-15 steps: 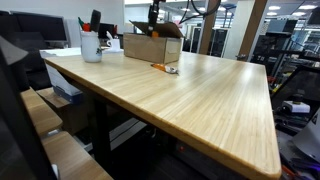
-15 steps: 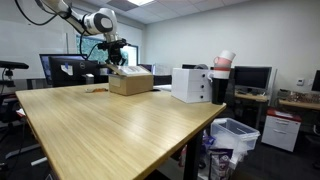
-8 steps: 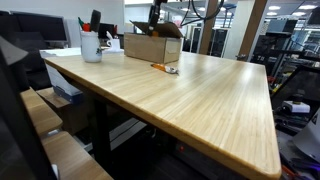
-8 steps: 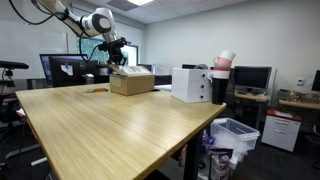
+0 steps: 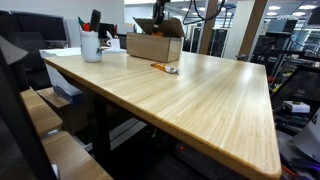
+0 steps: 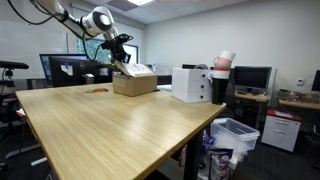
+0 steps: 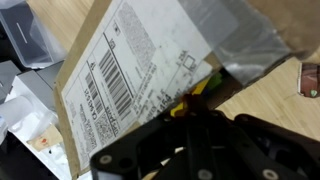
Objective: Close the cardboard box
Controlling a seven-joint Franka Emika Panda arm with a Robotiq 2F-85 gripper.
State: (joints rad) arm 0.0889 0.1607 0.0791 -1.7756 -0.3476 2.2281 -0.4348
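**Wrist view: claw shut at a raised flap, box not yet closed**

Wrist view: the claw (image 7: 193, 112) enters from the bottom of the pic, fingers pressed together w/ no gap showing. Just above it, a tilted top flap (image 7: 170, 70) of the cardboard box (image 7: 268, 14) fills most of the pic. It carries a shipping label (image 7: 105, 90) w/ barcode and a strip of grey tape (image 7: 235, 40). Can't tell if the tips pinch the flap edge or only bear on it. My guess is a shut claw serves as a blunt pusher, which suits folding a flap over.

In an exterior view, the box sits at the far end of the table (image 5: 200, 100), near a white mug (image 5: 91, 47) holding pens (image 5: 94, 20). One flap stands slanted above the box, and the claw reaches down past its free edge into the box's opening. The box is prob. pushed back there to stay within the arm's reach. A small orange item (image 5: 158, 67) lies on the table in front of the box, apart from it.

In an exterior view from another spot, the arm (image 6: 75, 15) reaches down to the lifted flap. A white boxy unit (image 6: 190, 84) stands near the box on the same table.

Surface and room: the table is pale wood w/ long grain and mostly bare toward the cameras. The room looks like an office/lab, w/ a monitor (image 6: 250, 78) on a side desk, a lined bin (image 6: 235, 135) beside the table, and ceiling lights.
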